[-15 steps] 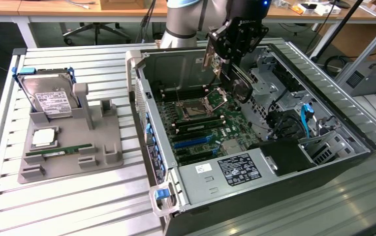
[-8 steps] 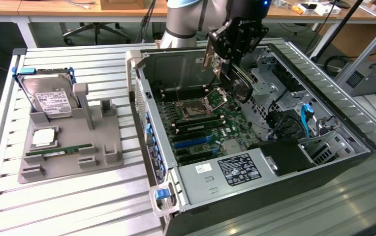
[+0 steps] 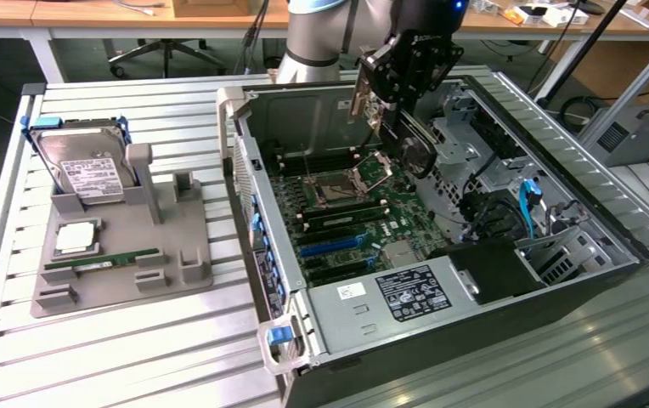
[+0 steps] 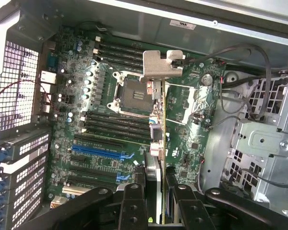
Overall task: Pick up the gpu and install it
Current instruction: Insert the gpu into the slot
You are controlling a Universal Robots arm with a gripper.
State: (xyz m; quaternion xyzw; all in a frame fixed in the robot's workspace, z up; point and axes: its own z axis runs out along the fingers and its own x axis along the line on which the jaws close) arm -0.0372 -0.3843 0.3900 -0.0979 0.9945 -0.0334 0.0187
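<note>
The gripper (image 4: 157,186) is clamped on the gpu (image 4: 154,165), which hangs edge-on beneath its fingers above the motherboard (image 4: 192,120), so it is picked up but seemingly not yet seated.

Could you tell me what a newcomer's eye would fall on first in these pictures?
First, the open computer case at the exterior view's right, with its green motherboard laid bare. Above it the robot's hand grips the gpu, which hangs edge-on over the board and is not yet seated in a slot. At the exterior view's left, a grey fixture holds a hard drive and a RAM stick.
</note>
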